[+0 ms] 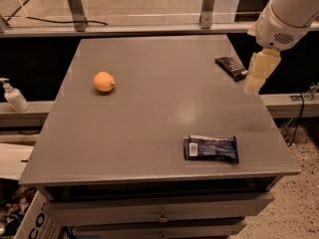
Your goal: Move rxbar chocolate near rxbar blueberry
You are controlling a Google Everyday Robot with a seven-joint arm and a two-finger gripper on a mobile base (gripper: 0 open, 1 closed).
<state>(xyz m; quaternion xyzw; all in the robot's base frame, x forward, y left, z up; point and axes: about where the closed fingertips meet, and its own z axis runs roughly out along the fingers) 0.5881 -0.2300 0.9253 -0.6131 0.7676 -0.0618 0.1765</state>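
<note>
**Tool (260, 72) parked beside the choc bar, nothing grabbed yet**

Tool is hanging just off the table's (149, 118) edge on the right side of the view, pointing down. It's just beside the rxbar chocolate (231, 67) but not touching it. Can't tell if it's spread or pressed together, it reads as one pale block from here. Def not holding anything tho. The white arm (289, 14) comes in from the top right corner above it.

Rxbar chocolate lies flat near the far right corner of the table, angled a bit. Rxbar blueberry (211, 149) lies flat near the front edge with the white patch on its left end, well apart from the choc one. So nothing's done task-wise imo, this looks like the reach/approach step.

Why the tool sits there: my guess is it's lining up on the thing it has to pick, coming in from the side closest to that bar so it doesn't have to cross the table.

The bar is thin and flat, so it prob needs a straight-down move and a pinch across the narrow side. Risk is it slips, or gets nudged off the table, since it's near the edge.

Other stuff: an orange (103, 81) on the left half, well away from both bars, shouldn't matter. Pump bottle (13, 96) is off the table to the left.
</note>
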